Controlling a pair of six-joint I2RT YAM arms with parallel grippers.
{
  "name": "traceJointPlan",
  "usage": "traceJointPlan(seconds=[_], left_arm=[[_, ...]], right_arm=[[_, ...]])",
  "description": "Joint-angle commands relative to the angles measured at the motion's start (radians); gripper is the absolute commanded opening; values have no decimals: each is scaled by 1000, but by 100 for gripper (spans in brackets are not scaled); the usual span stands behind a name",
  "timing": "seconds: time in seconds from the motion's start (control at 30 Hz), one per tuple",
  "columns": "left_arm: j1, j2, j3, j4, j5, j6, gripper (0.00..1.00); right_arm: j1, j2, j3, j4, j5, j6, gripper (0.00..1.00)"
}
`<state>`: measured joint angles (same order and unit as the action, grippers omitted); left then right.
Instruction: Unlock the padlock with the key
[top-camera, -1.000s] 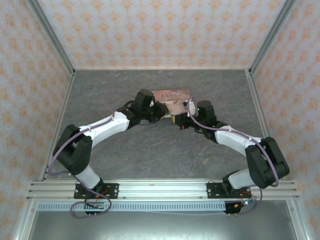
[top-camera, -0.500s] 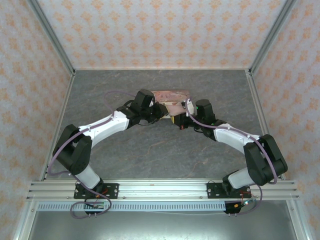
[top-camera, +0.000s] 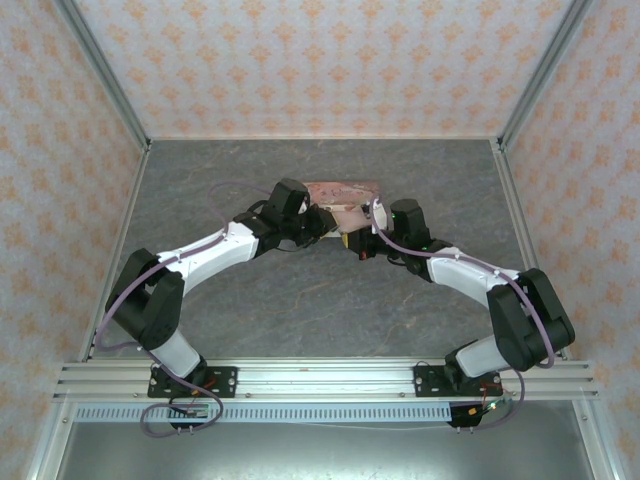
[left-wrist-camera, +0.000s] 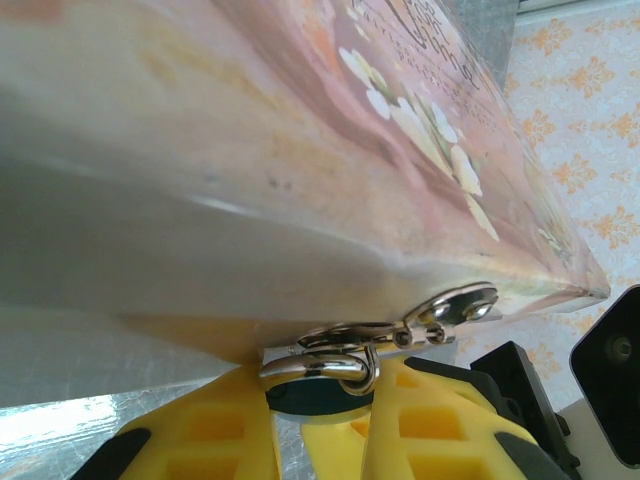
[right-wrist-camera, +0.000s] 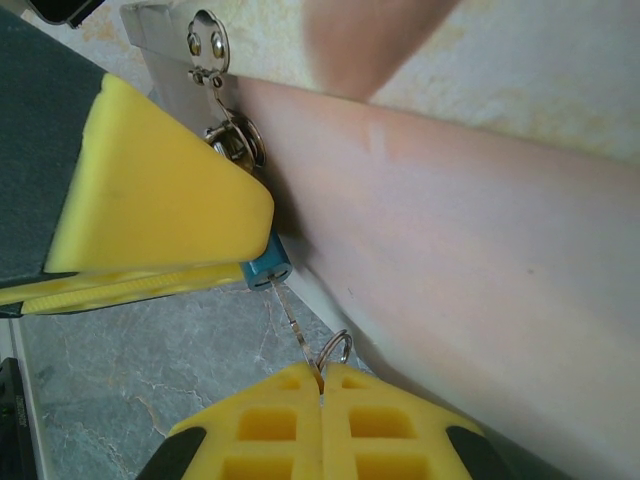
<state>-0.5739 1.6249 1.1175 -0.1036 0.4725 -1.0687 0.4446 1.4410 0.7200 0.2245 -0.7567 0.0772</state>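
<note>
- Grey marbled table (top-camera: 300, 300): both arms reach toward its middle and meet there.
- Pink illustrated tin (top-camera: 343, 189): lies just past table centre, toward 12 o'clock. Its near long side faces the arm bases.
- Left gripper (left-wrist-camera: 322, 402): comes in from 8 o'clock in the top view. Its yellow fingers (left-wrist-camera: 200, 432) are closed on either side of the padlock body, just below the tin's edge.
- Right gripper (right-wrist-camera: 322, 385): comes in from 4 o'clock in the top view. Jaws pressed together, pinching the key head.
- Silvery hasp (left-wrist-camera: 455, 305): riveted on the tin's near side, with the thin shackle (left-wrist-camera: 320, 366) looped through it.
- Padlock (right-wrist-camera: 266, 270): tiny teal body hanging at the tin's 6 o'clock edge. It sits at 11 o'clock from the right fingertips.
- Key (right-wrist-camera: 293, 322): thin shaft whose tip meets the padlock's lower face. How deep it sits cannot be told.
- Key ring (right-wrist-camera: 337, 348): at the key head, just above the right fingertips.
</note>
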Motion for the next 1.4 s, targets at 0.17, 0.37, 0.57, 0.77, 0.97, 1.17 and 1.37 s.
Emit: traceJointPlan(seconds=[0.17, 0.37, 0.57, 0.77, 0.97, 1.17, 1.37], left_arm=[[-6, -8, 36, 43, 56, 32, 3], [-6, -5, 35, 30, 68, 42, 3], [-6, -5, 35, 35, 72, 39, 3], [-7, 10, 34, 44, 77, 33, 3], [-11, 40, 27, 71, 82, 22, 3], [-11, 84, -5, 129, 61, 0, 2], [-9, 139, -46, 219, 41, -33, 1]], right_arm=[[6, 4, 20, 122, -6, 52, 0], [6, -1, 26, 182, -27, 78, 0], [5, 28, 57, 177, -51, 68, 0], [6, 36, 64, 208, -66, 91, 0], [6, 55, 75, 291, -94, 162, 0], [8, 96, 53, 346, -82, 202, 0], [7, 169, -2, 390, -59, 215, 0]])
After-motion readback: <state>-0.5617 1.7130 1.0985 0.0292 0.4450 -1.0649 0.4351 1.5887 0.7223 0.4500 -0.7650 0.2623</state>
